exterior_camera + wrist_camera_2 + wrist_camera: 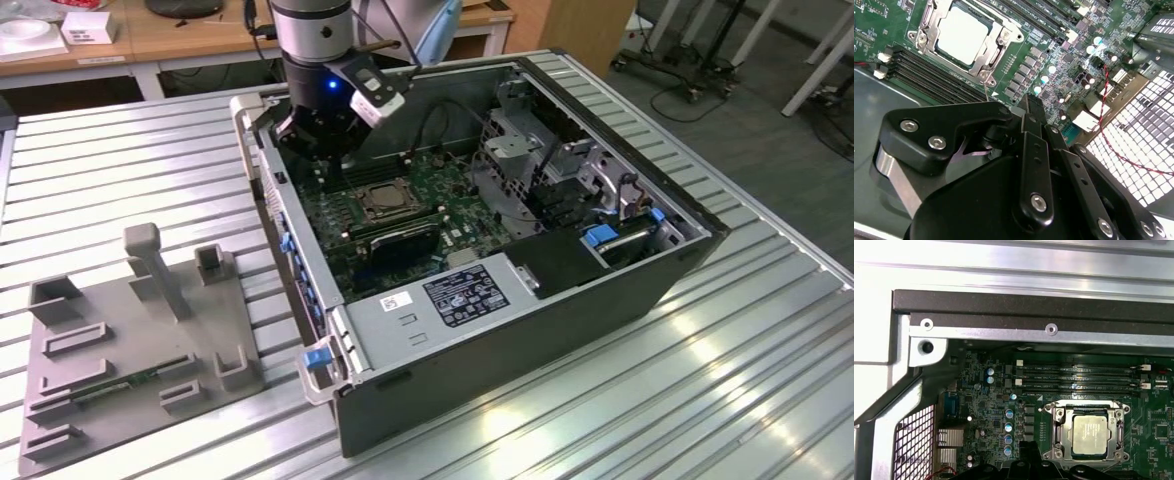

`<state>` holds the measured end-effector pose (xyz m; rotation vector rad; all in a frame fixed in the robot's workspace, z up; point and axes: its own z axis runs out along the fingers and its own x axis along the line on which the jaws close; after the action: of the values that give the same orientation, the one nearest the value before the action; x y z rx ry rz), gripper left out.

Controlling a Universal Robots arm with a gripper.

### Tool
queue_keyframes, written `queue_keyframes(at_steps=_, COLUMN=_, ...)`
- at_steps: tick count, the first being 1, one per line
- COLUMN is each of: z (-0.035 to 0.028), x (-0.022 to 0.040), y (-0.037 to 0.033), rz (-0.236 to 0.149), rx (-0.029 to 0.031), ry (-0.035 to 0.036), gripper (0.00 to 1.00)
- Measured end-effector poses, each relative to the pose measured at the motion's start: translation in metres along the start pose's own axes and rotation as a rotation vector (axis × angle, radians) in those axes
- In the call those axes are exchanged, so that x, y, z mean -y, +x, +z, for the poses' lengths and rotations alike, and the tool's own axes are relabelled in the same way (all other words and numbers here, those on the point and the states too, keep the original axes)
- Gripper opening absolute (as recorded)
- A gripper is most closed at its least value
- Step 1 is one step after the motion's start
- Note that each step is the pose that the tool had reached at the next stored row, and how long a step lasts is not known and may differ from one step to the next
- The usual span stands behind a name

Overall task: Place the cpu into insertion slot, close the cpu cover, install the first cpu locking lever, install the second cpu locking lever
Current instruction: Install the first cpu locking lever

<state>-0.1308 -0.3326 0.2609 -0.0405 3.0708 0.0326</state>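
The cpu, a silver-grey square chip, lies in the insertion slot on the green motherboard. The cpu cover, a steel frame, lies flat around the chip in both wrist views. From the socket corner a thin wire lever sticks out toward my gripper. My gripper hovers over the board beside the socket, close to that lever end. Its black fingers are shut together and hold nothing.
The open computer case stands on a ribbed metal table. Black memory slots run beside the socket. A case wall with a mesh grille is close to the gripper. A grey fixture sits at the exterior view's left.
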Motion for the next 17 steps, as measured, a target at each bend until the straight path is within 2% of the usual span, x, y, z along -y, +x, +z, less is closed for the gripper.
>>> queue_keyframes(at_steps=9, z=0.0000, x=0.0000, y=0.0000, rz=0.000, rx=0.0001, ry=-0.0015, gripper=0.11)
queue_keyframes(at_steps=10, z=0.0000, x=0.0001, y=0.0001, rz=0.000, rx=0.0001, ry=-0.0066, gripper=0.11)
queue_keyframes(at_steps=14, z=0.0000, x=0.0000, y=0.0000, rz=0.003, rx=0.0012, ry=-0.0423, gripper=0.11)
queue_keyframes(at_steps=15, z=0.0000, x=0.0000, y=0.0000, rz=0.003, rx=0.0013, ry=-0.0484, gripper=0.11)
queue_keyframes(at_steps=17, z=0.0000, x=0.0000, y=0.0000, rz=0.004, rx=0.0013, ry=-0.0492, gripper=0.11)
